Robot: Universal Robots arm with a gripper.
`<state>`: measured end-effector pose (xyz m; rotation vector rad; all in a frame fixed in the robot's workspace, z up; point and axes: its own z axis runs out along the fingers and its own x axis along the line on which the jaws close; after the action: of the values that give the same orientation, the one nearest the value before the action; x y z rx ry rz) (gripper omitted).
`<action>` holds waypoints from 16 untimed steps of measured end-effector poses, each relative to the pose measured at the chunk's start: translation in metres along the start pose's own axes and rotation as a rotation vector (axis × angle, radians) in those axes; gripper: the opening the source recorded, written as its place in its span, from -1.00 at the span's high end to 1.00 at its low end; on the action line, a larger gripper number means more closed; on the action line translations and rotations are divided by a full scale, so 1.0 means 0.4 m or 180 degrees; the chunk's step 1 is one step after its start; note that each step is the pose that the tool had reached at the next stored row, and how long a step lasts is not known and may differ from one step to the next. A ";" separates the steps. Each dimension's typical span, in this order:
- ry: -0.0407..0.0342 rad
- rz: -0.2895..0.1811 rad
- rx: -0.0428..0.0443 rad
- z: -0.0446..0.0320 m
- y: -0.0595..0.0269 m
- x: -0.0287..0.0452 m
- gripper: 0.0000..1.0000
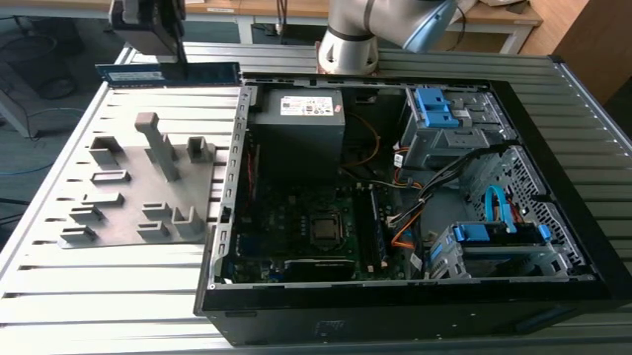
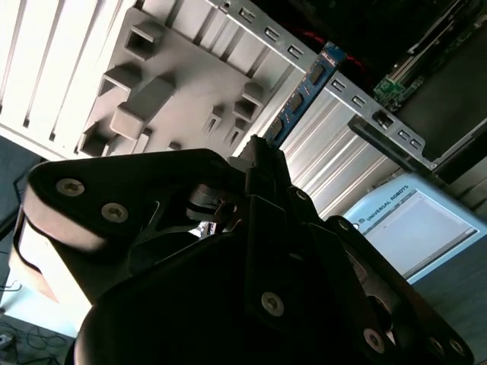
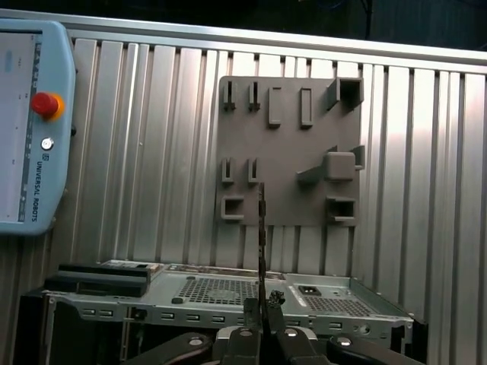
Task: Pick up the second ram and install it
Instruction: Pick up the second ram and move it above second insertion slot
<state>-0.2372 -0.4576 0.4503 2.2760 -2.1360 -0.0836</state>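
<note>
The second ram [image 1: 203, 73], a thin blue-green stick, hangs level in the air above the far end of the grey holder tray [image 1: 118, 214], near the open computer case's [image 1: 232, 170] far corner on the exterior view's left. My gripper [image 1: 180, 63] is shut on it from above. In the second wrist view the ram [image 2: 308, 91] sticks out past the fingertips [image 2: 257, 152] toward the case wall. In the first wrist view I see the ram [image 3: 262, 228] edge-on, rising from my gripper [image 3: 262, 306], with the tray [image 3: 289, 190] behind it.
The case lies open with its motherboard [image 1: 296, 222], a power supply [image 1: 301, 126] and blue-tabbed drive cages [image 1: 445, 111]. Long dark memory slots [image 1: 374, 222] run beside the processor socket [image 1: 324, 229]. A teach pendant [image 3: 30, 129] rests on the ribbed metal table [image 1: 99, 296].
</note>
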 end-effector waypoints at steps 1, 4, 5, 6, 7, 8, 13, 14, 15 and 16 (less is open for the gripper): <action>0.0000 0.0000 -0.0001 0.001 -0.007 0.000 0.73; 0.0000 0.0000 -0.0003 0.005 -0.035 0.002 0.73; 0.0000 0.0000 -0.0003 0.008 -0.045 0.003 0.73; 0.0000 0.0000 -0.0004 0.011 -0.053 0.004 0.73; 0.0000 0.0001 -0.0004 0.015 -0.061 0.004 0.73; 0.0000 0.0001 -0.0004 0.020 -0.069 0.005 0.73; 0.0000 0.0004 -0.0004 0.040 -0.107 0.008 0.73; 0.0000 0.0004 -0.0004 0.044 -0.115 0.008 0.73; 0.0000 0.0004 -0.0004 0.048 -0.123 0.009 0.73; -0.0001 0.0005 -0.0004 0.053 -0.132 0.010 0.73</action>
<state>-0.1854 -0.4575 0.4264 2.2737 -2.1371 -0.0852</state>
